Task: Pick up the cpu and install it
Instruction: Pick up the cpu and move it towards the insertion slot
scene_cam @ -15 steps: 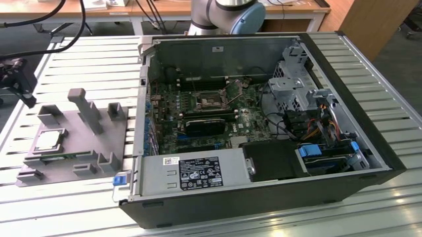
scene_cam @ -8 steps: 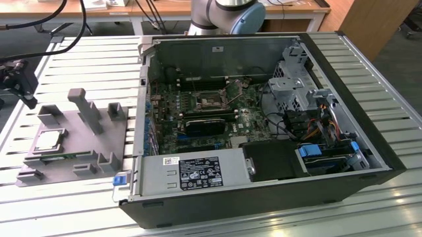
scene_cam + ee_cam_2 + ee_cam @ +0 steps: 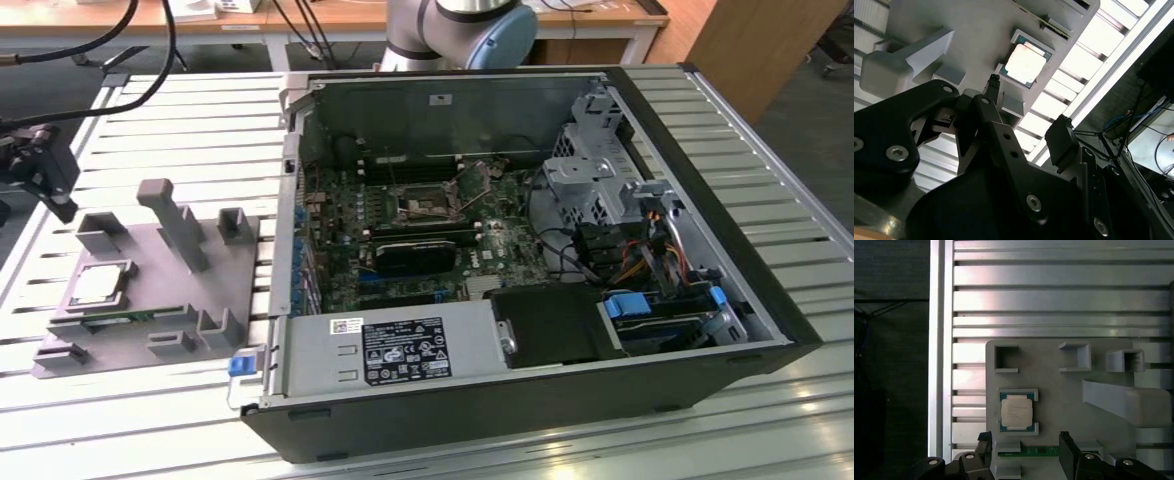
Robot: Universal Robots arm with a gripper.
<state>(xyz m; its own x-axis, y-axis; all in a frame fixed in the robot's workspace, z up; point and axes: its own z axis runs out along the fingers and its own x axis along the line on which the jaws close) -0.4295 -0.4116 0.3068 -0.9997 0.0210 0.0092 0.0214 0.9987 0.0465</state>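
Two black fingers (image 3: 985, 444) of my gripper (image 3: 1025, 447) stand spread wide apart, and nothing is held between them; the gap looks bare in both wrist views. The cpu (image 3: 1016, 411) lies flat, silver top up, in a shallow framed seat on the grey fixture plate (image 3: 1054, 390), a little apart from my fingertips and untouched. A thin green strip (image 3: 1029, 452) sits in a slot of the plate just beside that seat, on the side nearer my fingers. In the second wrist view the cpu (image 3: 1025, 64) shines bright beyond my gripper (image 3: 1026, 114), with one finger (image 3: 991, 89) reaching toward the edge of its seat and the other well off to the side. In the exterior view my gripper (image 3: 60, 208) hangs above the slatted metal table (image 3: 174, 110) at the exterior view's left, near the far corner of the fixture plate (image 3: 227, 290) and higher than the cpu (image 3: 100, 283). A tall upright post rises from the plate between the cpu and the open computer case (image 3: 747, 300), which lies on its side just beside the plate, at the exterior view's right of it. Inside the case the motherboard (image 3: 347, 240) faces up, with the square socket (image 3: 427, 207) near its middle; I cannot tell whether that socket's cover is open or closed. A grey power supply (image 3: 387, 352) fills the near end of the case.
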